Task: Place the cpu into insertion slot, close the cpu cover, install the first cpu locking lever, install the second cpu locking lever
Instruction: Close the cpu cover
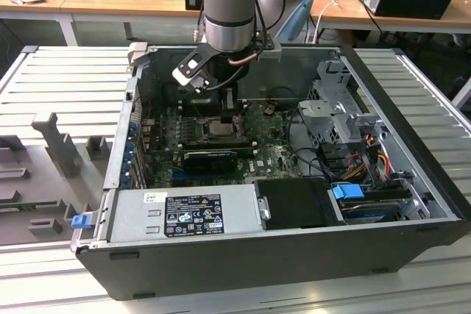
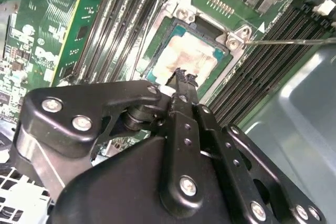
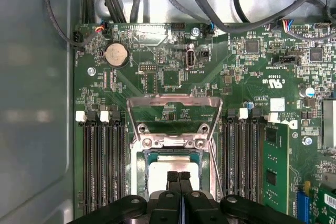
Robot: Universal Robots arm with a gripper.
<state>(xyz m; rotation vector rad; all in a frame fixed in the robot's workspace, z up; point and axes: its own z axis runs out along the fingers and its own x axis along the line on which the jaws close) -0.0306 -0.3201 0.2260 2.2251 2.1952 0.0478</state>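
The cpu (image 3: 160,170) lies flat in the insertion slot (image 3: 142,178), right under the fingertips, its pale, patchy metal top facing up. The gripper (image 3: 178,174) hangs just above it with its two fingers pressed together and nothing between them; whether the tips touch the chip's top cannot be told. In the second wrist view the tips stand over the near edge of the chip.

Judged from its look, the chip is light, thin and stiff, with a smooth lid that would slip under a loose pinch. The contact field beneath it is likely delicate, so any hold belongs on two opposite edges, level, with no hard push on the centre.

Just beyond the fingertips the cpu cover (image 3: 173,100) stands swung open on its hinge, and the board shows through its square cut-out; it is not yet down over the chip. It looks like a thin, springy plate, best pushed on its free bar. A thin locking lever (image 2: 289,40) sticks out free to one side of the fingers, not hooked.

Long black memory slots (image 3: 100,163) run on both sides of the fingers, all on the green circuit board (image 3: 173,72) inside the open computer case (image 1: 412,182).
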